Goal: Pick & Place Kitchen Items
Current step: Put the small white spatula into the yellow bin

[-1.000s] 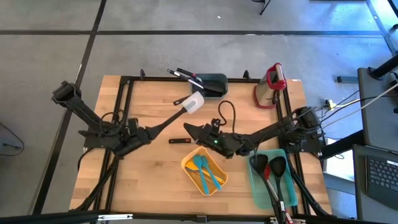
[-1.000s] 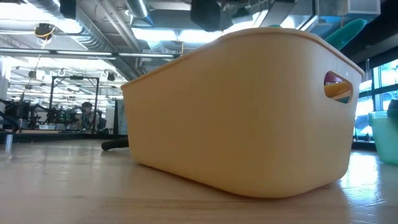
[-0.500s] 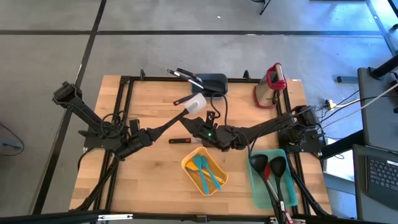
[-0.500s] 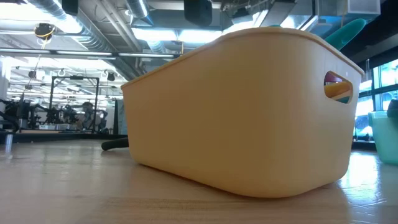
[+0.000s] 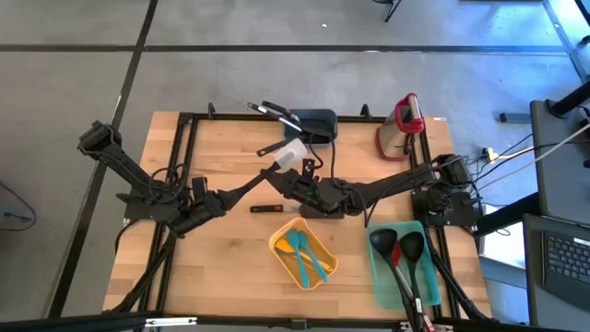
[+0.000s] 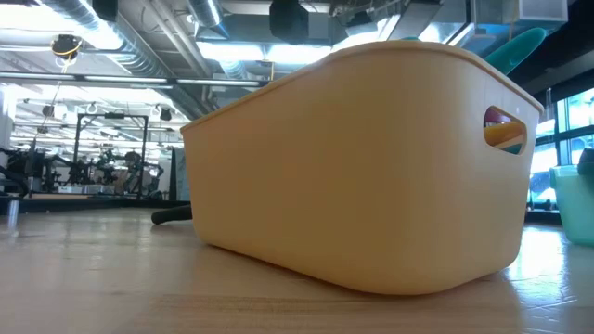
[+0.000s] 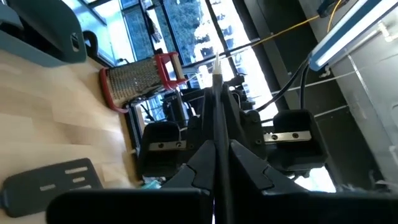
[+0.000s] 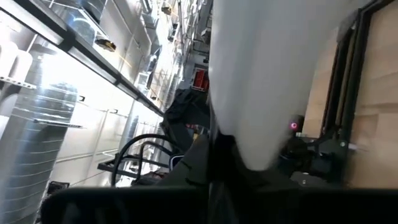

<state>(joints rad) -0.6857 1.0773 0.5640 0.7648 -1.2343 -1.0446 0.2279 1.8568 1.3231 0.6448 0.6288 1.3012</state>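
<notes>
Above the wooden tabletop [image 5: 230, 258], the left tool [image 5: 229, 195] clenched the white-headed, black-handled spatula [image 5: 291, 154], its long axis reaching diagonally to the right tool [image 5: 281, 177], closing around its neck.

Camera layout — four views

High view looks straight down on the table [image 5: 221, 267]; low view sits level, hard against the yellow bin [image 6: 371, 167] — both show it; wrist views face along a spatula.
</notes>
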